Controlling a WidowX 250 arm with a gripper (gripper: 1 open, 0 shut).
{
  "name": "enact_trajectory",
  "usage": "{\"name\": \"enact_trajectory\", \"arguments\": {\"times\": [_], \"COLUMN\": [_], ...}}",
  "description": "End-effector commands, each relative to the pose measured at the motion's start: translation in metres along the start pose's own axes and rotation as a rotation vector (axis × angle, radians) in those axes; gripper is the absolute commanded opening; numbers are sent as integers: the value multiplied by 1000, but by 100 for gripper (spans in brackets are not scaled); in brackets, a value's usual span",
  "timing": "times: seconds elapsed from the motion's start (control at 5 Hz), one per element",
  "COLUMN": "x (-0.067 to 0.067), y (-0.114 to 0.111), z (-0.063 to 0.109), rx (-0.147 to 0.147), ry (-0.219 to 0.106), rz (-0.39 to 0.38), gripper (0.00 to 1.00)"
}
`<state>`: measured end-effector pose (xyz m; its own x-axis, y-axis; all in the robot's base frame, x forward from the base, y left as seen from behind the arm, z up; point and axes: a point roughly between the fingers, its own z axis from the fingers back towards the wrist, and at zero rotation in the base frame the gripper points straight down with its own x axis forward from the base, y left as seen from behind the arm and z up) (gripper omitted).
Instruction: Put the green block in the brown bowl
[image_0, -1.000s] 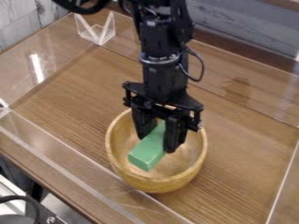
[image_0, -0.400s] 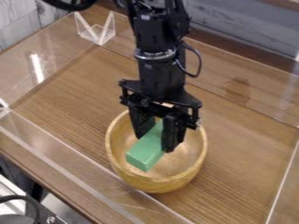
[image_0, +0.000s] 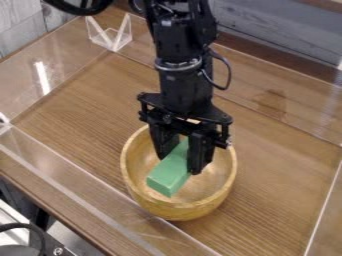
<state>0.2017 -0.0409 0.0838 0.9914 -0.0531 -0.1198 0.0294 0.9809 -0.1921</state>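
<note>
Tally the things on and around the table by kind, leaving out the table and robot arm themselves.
Green block: 1
Brown bowl: 1
Clear angular object, exact type unclear: 1
Black cable, or similar dark looped item, at the lower left edge: 1
Total: 4

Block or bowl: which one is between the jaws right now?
The green block. Its upper end is between the jaws, while the wider, round brown bowl sits beneath them.
</note>
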Motion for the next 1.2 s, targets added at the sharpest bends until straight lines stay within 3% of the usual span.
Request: {"name": "enact_trajectory", "arguments": {"times": [0.0,0.4,0.6,1.0], "x": [4,4,4,7], "y": [-3,-4,-4,-1], "z": [4,1,1,1], "rx": [-4,-5,-5,-1], "ry": [-29,-31,-32,-38], "rz": [-9,-5,-5,-11], "gripper": [0,0,100,100]}}
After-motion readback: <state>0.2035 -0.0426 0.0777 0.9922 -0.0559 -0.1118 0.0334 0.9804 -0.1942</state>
